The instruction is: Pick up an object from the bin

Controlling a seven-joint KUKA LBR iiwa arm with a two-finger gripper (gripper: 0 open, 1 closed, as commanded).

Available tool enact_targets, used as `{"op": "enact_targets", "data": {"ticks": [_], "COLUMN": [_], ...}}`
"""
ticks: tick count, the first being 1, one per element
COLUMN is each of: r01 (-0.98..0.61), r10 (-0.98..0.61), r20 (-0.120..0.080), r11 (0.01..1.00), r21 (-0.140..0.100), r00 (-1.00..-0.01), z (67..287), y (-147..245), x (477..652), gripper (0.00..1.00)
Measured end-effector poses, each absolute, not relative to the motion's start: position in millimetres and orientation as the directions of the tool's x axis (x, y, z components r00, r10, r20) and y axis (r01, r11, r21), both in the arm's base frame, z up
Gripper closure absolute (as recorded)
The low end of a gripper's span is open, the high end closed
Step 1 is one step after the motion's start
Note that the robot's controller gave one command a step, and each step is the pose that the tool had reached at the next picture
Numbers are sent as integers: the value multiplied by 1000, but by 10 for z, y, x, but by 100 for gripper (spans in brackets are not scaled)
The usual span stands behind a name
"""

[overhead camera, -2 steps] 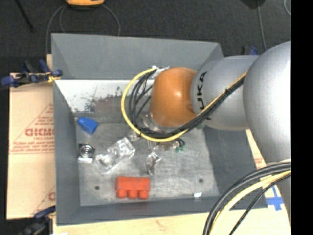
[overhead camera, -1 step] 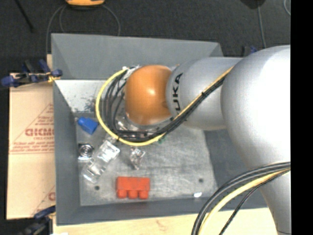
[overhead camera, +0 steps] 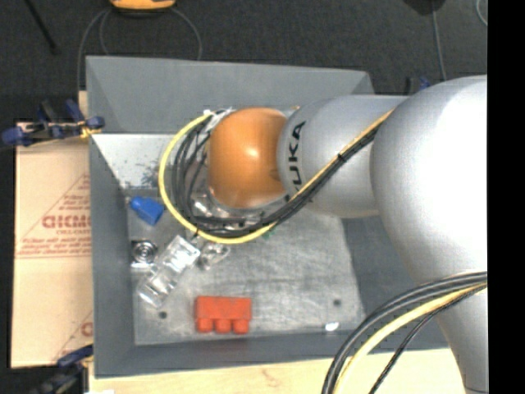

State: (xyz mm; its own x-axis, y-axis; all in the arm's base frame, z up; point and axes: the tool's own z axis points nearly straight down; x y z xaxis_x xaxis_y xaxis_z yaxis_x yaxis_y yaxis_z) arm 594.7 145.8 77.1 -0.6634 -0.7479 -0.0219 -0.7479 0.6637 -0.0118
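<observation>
**A:** Entry: which object is the candidate, and where is it?

**B:** A clear plastic piece [overhead camera: 170, 263]. It lies flat on the floor of the bin [overhead camera: 230, 89], toward the left wall and roughly midway along it, set at a diagonal. Of the loose things it is the nearest to the gripper [overhead camera: 207, 235], and its upper end is just beside the hardware under the wrist.

**A:** Expected handling?

**B:** This is a judgement only. It is probably light, stiff and slick, perhaps thin-walled, and on bare metal it could skid or flip when nudged. I would take hold across the narrow width near mid-length, with moderate squeeze. The transparent edges are hard to read, so the contact point is uncertain.

**A:** Neighbours?

**B:** A small round metal part [overhead camera: 143, 251] sits just beside its left side, nearer the left wall; I cannot tell whether they touch. It may get dragged along. A blue block [overhead camera: 146, 210] lies farther toward the far-left corner, apart from both. A red-orange brick [overhead camera: 221, 314] with three studs rests near the bin's near edge, well apart. A white bit [overhead camera: 330, 327] lies by the near-right corner.

**A:** Gripper state?

**B:** I cannot tell whether it is spread or pressed together. The orange wrist cover [overhead camera: 246, 158] and looped cables [overhead camera: 176, 203] screen it from above. No object is seen in its grasp. The arm [overhead camera: 353, 162] comes in over the right side of the bin.
</observation>
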Motion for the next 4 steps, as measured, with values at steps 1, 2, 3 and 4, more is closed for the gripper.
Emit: {"op": "enact_targets", "data": {"ticks": [1,2,3,4], "r01": [-752,-641,-695,-730], "r10": [-752,-641,-695,-730], "r20": [-10,1,0,-10], "r11": [659,768,719,683], "r21": [-8,5,-4,-9], "r00": [-659,-768,-719,-683], "z": [2118,1613,1799,2604], "y": [1424,1743,769,761], "x": [5941,5453,5371,5612], "gripper": [100,100,100,100]}}
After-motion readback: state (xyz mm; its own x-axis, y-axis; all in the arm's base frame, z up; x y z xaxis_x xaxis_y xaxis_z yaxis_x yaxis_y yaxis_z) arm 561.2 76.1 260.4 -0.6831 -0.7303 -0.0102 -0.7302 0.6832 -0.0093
